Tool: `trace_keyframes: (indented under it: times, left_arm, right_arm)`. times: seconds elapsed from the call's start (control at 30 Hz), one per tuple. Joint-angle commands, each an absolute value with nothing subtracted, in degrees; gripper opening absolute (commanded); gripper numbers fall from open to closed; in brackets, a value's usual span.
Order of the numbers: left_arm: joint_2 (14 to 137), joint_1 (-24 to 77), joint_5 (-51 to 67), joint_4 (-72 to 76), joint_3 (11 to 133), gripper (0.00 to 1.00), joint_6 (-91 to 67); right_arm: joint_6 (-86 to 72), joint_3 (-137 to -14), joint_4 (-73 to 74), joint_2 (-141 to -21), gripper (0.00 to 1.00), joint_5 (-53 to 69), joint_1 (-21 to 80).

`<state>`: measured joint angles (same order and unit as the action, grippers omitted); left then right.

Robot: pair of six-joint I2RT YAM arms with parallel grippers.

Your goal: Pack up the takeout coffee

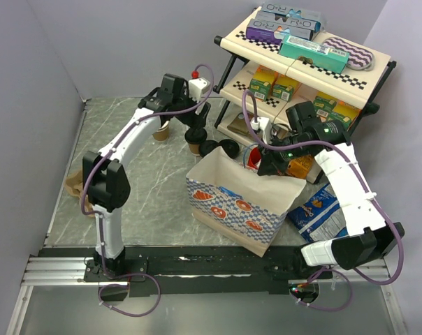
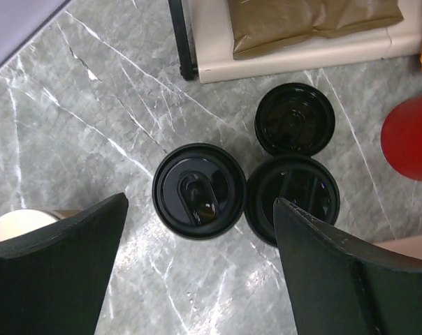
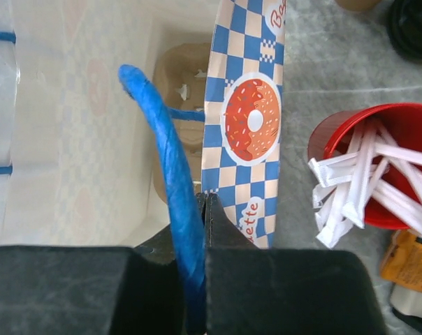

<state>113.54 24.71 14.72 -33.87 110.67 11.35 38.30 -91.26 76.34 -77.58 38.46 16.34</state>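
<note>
1. Bag, donut-printed, stands open on the table just ahead of the arm bases.
2. Right gripper hangs at its far right rim, arm folded in from the right. Its wrist view shows the jaws pinched tight on the blue handle, and a cardboard carrier inside the bag, unseen from above.
3. Red cup of stirrers stands just outside the bag wall.
4. Left gripper, arm stretched far forward, points down at a slant, jaws spread wide, gripping and touching nothing.
5. Under it, the wrist view shows three black lids packed together; one sits below the gap between the fingers. From above, a brown cup shows beneath that lid.
6. Lidless cup stands left of these; the rack rises just behind.
</note>
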Motion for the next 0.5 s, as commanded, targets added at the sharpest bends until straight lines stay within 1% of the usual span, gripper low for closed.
trace_keyframes:
  times: [0.0,0.13,0.27,0.4,0.47]
  left_arm:
    - [115.7,24.9,13.6,-35.1,113.7,0.91,7.3]
    - [117.0,24.8,13.1,-32.6,112.4,0.91,4.8]
    - [120.6,24.8,12.7,-34.2,114.1,0.89,3.7]
    - [118.2,24.9,12.7,-29.1,108.5,0.89,2.7]
    - [118.5,24.9,11.6,-28.7,108.2,0.89,2.7]
  right_arm:
    - [36.5,-89.8,86.4,-76.5,0.0,38.8,16.0]
    - [34.5,-91.0,86.9,-77.3,0.0,38.9,16.0]
    - [34.4,-92.6,88.1,-78.6,0.0,38.5,16.0]
    - [34.0,-93.4,88.7,-79.7,0.0,38.8,16.0]
    - [34.0,-93.9,88.8,-80.8,0.0,38.9,16.1]
